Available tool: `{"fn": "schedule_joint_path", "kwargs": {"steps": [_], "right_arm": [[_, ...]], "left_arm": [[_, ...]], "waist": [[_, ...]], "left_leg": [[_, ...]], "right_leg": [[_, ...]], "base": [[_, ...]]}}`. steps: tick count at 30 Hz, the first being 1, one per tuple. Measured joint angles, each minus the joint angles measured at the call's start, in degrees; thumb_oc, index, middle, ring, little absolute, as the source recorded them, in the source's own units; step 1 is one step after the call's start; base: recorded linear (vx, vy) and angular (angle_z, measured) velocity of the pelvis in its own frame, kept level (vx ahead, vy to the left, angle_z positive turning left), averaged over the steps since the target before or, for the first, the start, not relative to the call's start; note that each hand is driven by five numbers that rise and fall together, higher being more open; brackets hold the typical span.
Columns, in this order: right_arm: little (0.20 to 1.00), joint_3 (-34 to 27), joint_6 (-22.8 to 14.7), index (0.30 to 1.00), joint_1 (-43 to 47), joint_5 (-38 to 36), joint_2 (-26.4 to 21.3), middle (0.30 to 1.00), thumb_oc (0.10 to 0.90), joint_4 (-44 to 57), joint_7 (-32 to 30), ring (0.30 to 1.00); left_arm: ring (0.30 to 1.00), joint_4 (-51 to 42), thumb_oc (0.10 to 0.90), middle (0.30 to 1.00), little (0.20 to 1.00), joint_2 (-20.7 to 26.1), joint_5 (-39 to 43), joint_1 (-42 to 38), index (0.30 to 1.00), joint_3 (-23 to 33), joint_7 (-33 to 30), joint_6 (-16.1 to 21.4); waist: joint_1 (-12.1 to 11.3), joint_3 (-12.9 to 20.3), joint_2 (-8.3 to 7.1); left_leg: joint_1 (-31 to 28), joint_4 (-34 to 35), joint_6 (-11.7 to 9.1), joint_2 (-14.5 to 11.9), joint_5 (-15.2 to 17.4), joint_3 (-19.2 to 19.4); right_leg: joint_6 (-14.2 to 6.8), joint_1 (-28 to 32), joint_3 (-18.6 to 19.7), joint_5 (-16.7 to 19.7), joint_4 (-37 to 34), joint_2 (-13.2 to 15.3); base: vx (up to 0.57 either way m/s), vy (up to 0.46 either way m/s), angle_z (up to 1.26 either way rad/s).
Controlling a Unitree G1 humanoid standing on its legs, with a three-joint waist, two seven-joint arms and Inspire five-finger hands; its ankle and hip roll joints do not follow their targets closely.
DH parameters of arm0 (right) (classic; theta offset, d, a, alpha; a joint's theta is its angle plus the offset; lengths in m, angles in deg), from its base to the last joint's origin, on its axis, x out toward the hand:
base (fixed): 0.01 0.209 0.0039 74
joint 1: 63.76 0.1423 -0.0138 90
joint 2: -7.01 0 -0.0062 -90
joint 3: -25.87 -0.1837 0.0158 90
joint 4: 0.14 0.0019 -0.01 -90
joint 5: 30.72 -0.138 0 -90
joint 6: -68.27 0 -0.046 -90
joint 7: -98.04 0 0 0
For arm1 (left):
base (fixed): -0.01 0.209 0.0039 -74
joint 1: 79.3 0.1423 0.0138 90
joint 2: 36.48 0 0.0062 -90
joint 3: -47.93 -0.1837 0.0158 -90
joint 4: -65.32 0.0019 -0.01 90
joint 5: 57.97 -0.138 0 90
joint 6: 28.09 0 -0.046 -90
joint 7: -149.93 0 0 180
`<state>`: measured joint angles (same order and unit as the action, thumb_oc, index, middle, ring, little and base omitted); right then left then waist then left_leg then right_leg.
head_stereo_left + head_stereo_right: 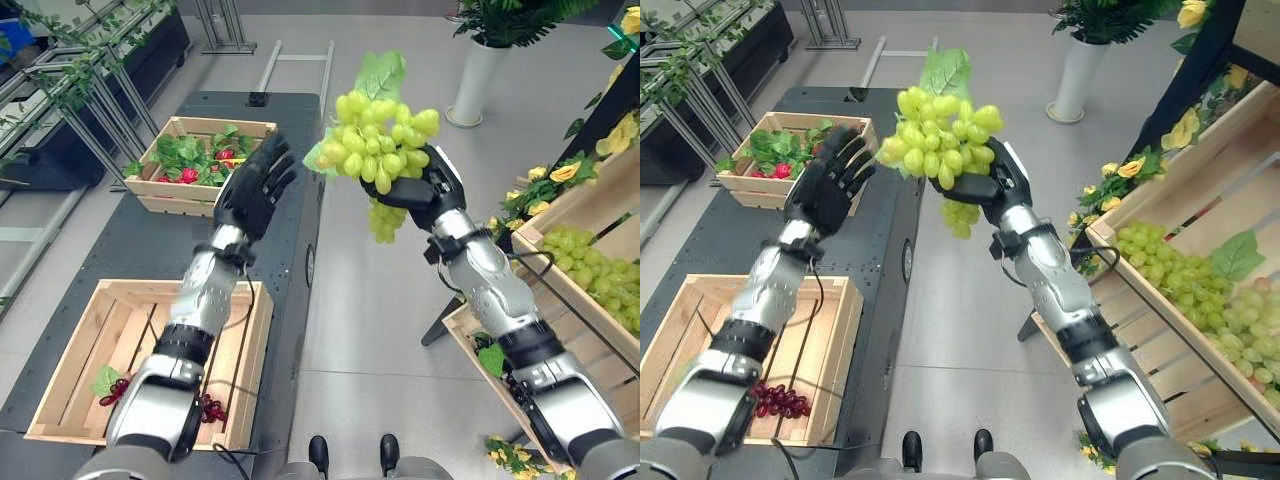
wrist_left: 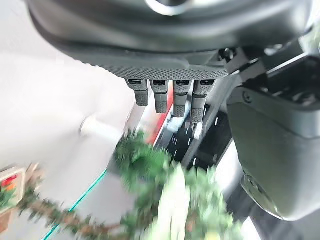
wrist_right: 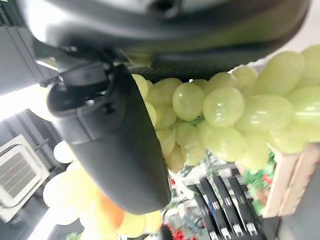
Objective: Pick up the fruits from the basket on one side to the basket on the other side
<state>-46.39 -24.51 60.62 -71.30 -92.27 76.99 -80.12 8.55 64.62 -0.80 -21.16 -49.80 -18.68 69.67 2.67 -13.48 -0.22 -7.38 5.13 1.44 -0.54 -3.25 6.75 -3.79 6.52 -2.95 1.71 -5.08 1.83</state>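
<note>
A bunch of green grapes [image 1: 378, 150] with a leaf hangs in the air over the floor, between the dark table and the shelf. My right hand [image 1: 432, 190] is shut on it from below; the grapes [image 3: 225, 110] press against its palm, under the thumb [image 3: 125, 140]. My left hand [image 1: 252, 190] is raised just left of the bunch, fingers [image 2: 172, 97] straight and apart, touching nothing. Near me on the table lies a wooden crate [image 1: 80, 400] holding dark red grapes [image 1: 780, 400]. More green grapes [image 1: 1180, 275] fill the slanted crate [image 1: 1110, 245] on the right.
At the far end of the dark table [image 1: 130, 245] stands another wooden crate [image 1: 190, 125] with green leaves and red fruit. A white planter [image 1: 475, 80] stands on the floor behind. Yellow flowers [image 1: 555, 175] trim the right shelf. Metal racks with vines [image 1: 80, 90] line the left.
</note>
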Motion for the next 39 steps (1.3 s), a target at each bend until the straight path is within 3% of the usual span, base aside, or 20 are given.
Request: {"fn": "schedule_joint_path", "kwargs": {"steps": [5, 13, 20, 24, 28, 39], "right_arm": [[0.300, -2.3, 2.2, 0.300, -9.8, 2.0, -1.3, 0.300, 0.400, 1.7, 2.7, 0.300], [0.300, -4.2, 4.1, 0.300, -18.4, 1.9, -3.2, 0.300, 0.400, 7.5, 9.3, 0.300], [0.300, -8.3, 7.5, 0.300, -20.9, 1.3, -4.7, 0.300, 0.400, 14.9, 14.3, 0.300], [0.300, -11.1, 9.7, 0.300, -23.0, -0.9, -6.7, 0.300, 0.400, 20.2, 16.1, 0.300], [0.300, -15.2, 11.5, 0.300, -27.7, -2.7, -8.2, 0.300, 0.400, 25.4, 18.5, 0.300], [0.300, -24.2, 10.8, 0.300, -37.4, -7.1, -8.6, 0.300, 0.400, 31.5, 19.6, 0.300]], "left_arm": [[0.900, -2.0, 0.800, 0.900, 0.900, -1.0, 0.0, 6.6, 0.900, 1.2, 0.0, 0.6], [0.900, -7.4, 0.800, 0.900, 0.900, -5.4, 1.3, 9.2, 0.900, 1.7, 0.3, 3.2], [0.900, -7.6, 0.800, 0.900, 0.900, -7.1, -8.2, 10.7, 0.900, 0.4, -2.8, 4.3], [0.900, -7.2, 0.800, 0.900, 0.900, -7.8, -19.6, 13.7, 0.900, -1.5, -8.5, 4.7], [0.900, -6.7, 0.800, 0.900, 0.900, -11.3, -25.2, 18.7, 0.900, -3.3, -10.5, 6.2], [0.900, -2.8, 0.800, 0.900, 0.900, -11.9, -37.3, 29.2, 0.900, -9.3, -15.3, 9.2]], "waist": [[1.4, 1.3, -2.21], [5.1, 1.6, -2.68], [7.9, 1.7, -2.80], [9.2, 1.9, -2.98], [10.2, 2.3, -3.11], [11.7, 5.3, -3.74]], "left_leg": [[-0.1, 0.0, 0.2, 0.0, 0.1, 1.3], [-0.5, 0.0, 0.5, 0.1, 0.4, 4.6], [-1.3, 0.4, 0.3, -0.2, 0.9, 6.5], [-1.2, 0.4, 0.2, -0.4, 1.0, 8.1], [-1.2, 0.4, -0.1, -0.7, 1.3, 9.5], [-0.7, 0.4, -0.6, -1.4, 1.7, 10.8]], "right_leg": [[-0.3, -0.5, 1.7, 0.5, 0.0, 0.0], [-0.7, -1.7, 4.8, 1.6, 0.0, 0.0], [-0.8, -2.0, 7.6, 2.3, 0.0, -0.5], [-0.7, -2.8, 9.2, 2.5, 0.0, -0.9], [-0.6, -3.4, 10.7, 2.8, 0.0, -1.3], [-0.5, -4.7, 12.3, 3.0, 0.0, -2.0]], "base": [[0.02, 0.055, -0.15], [0.02, 0.059, -0.24], [0.02, 0.043, -0.24], [0.02, 0.022, -0.21], [0.01, 0.003, -0.17], [0.02, -0.040, -0.09]]}}
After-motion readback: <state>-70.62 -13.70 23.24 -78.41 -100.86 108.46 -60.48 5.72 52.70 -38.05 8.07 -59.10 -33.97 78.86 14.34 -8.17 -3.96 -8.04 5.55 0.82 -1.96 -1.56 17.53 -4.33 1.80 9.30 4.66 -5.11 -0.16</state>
